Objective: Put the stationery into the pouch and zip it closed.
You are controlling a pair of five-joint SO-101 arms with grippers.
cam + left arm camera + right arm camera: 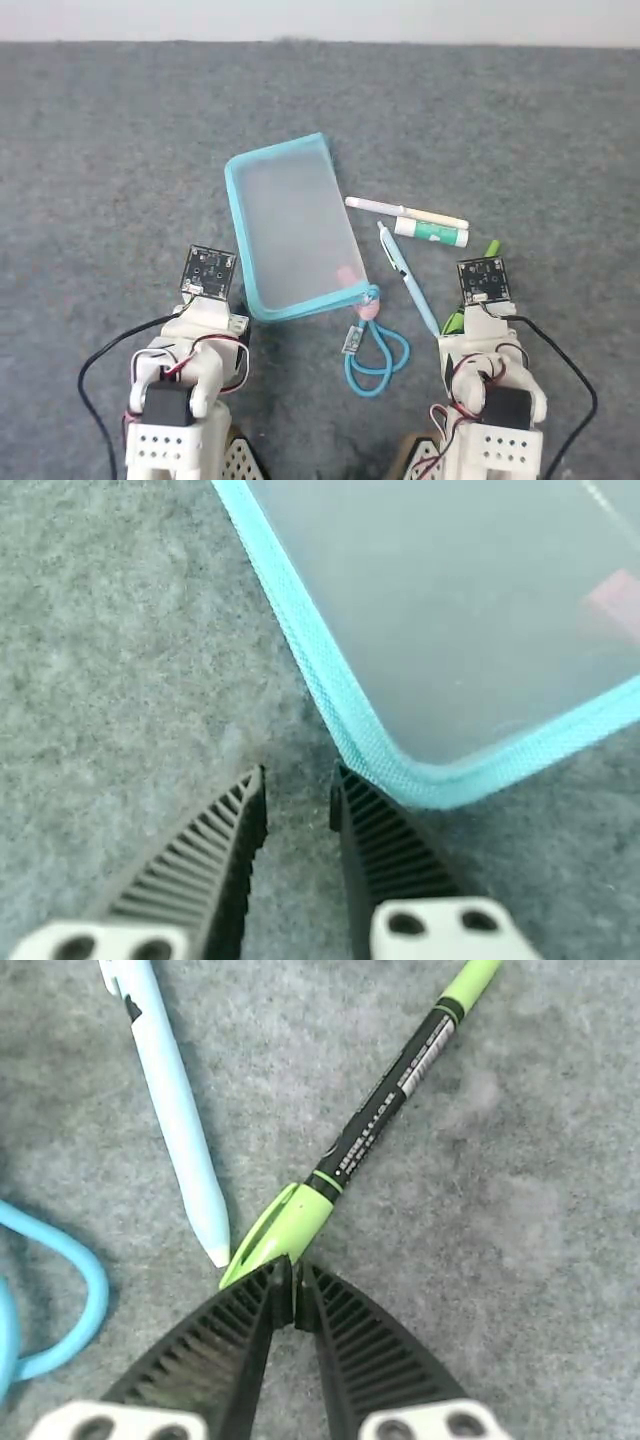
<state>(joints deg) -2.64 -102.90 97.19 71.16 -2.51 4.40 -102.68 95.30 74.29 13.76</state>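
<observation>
Green marker (390, 1110) is pinched at its cap by right hand (295, 1280). Left hand (297, 790) is held slightly open, just beside pouch (450, 610) corner.

Grey felt table (120, 150) bears a teal pouch (290, 225), white pen (400, 210), glue stick (432, 233), blue pen (405, 275) and green highlighter (385, 1120).

1. High view: fixed camera above the arms' end of the tabletop (100, 150). It faces down and away from the arm bases. Set far enough back to take in both arms, the pouch (295, 235) and the tabletop's far edge.
2. Left wrist view: camera on the arm looks down past the left fingers (225, 850), very near the surface. It shares the pouch's near corner with the high view.
3. Right wrist view: same mounting, looks down past the right fingers (360, 1345), close in. It shares the green marker (390, 1110), pale blue pen (175, 1100) and blue cord loop (97, 1290) with the high view.
</observation>
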